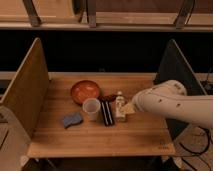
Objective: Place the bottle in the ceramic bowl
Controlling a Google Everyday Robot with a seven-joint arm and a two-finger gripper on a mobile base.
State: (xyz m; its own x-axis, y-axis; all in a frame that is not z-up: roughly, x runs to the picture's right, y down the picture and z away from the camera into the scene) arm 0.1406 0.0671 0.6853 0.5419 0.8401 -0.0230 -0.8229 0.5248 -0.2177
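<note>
I saw the tool [128, 108] well above the bench [140, 135], just beside the bottle [119, 105], which stood upright. I could not tell if the tool was apart or clamped on it. The ceramic bowl [85, 91] lay farther from the tool, beyond the bottle, with a white cup [91, 108] near it.

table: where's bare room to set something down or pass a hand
Free: the front strip of the table, below the blue sponge and white cup; also the back-right corner. Crowded: the middle, with ceramic bowl, cup, dark object, bottle, and the gripper beside the bottle.
</note>
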